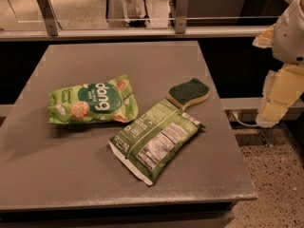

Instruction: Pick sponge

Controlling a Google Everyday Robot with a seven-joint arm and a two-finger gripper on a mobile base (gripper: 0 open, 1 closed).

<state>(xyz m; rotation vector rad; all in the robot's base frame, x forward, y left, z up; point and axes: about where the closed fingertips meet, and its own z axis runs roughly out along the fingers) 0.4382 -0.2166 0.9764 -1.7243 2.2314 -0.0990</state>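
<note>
The sponge (188, 93) lies flat on the grey table (71, 175), right of centre near the right edge. It has a dark green scouring top, a pale yellow base and wavy edges. Its near corner touches the top of a green snack bag (154, 140) lying back side up. My arm's white body (290, 30) shows at the far right edge, beyond the table. My gripper (278, 99) hangs below it as pale yellowish parts, well to the right of the sponge and off the table, holding nothing I can see.
A second green snack bag marked "dang" (93, 101) lies left of the sponge. A rail with metal posts (180, 4) runs behind the table. Speckled floor (275, 184) lies to the right of the table's right edge.
</note>
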